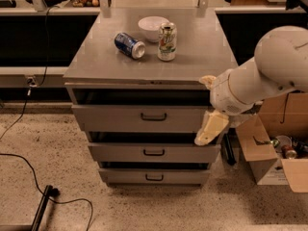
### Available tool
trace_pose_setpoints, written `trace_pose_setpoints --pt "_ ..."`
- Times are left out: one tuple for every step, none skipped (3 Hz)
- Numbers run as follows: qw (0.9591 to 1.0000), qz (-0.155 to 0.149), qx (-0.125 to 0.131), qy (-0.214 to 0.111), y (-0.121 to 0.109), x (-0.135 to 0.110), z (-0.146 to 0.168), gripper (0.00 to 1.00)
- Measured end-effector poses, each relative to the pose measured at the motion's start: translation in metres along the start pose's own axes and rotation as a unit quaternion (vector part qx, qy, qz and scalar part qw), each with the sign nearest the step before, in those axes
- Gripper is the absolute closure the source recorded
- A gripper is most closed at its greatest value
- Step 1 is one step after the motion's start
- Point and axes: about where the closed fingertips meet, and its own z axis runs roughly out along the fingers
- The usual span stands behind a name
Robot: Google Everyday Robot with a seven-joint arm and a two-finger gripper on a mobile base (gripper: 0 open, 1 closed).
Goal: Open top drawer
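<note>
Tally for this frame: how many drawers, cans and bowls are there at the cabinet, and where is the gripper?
Drawers: 3 (top drawer, middle drawer, bottom drawer)
Cans: 2 (blue can on its side, pale can upright)
Bowls: 1 (white bowl)
Total: 6
The gripper hangs at the right end of the top drawer's front, away from its handle.

Arm (pixel 276 61) bent, tool (pixel 202 136) hanging below wrist (pixel 230 94)

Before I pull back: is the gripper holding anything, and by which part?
Nothing held. The gripper hangs by the right end of the top drawer, away from its handle.
</note>
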Motion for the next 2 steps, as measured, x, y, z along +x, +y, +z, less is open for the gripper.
trace_pose_setpoints --pt "0.9997 -0.021 0.013 0.002 -0.013 -0.009 0.028 0.0" --pt "0.9987 -0.049 0.005 0.012 -0.018 -0.021 0.062 0.0"
